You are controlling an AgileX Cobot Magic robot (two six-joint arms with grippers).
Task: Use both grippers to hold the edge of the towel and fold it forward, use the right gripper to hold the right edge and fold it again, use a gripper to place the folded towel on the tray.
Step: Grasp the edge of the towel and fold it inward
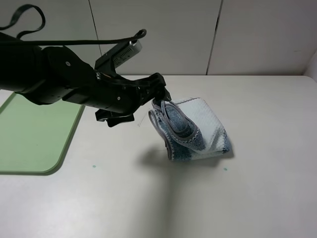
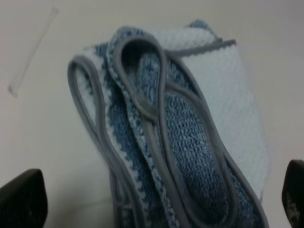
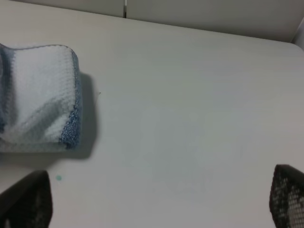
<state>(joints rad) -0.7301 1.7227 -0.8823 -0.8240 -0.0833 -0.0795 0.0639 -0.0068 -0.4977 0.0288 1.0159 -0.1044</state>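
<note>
I see the folded blue-and-white striped towel (image 1: 198,131) bunched on the table, its grey hem (image 2: 161,95) looping upward at the near-left side, well apart from the light-green tray (image 1: 34,134).
</note>
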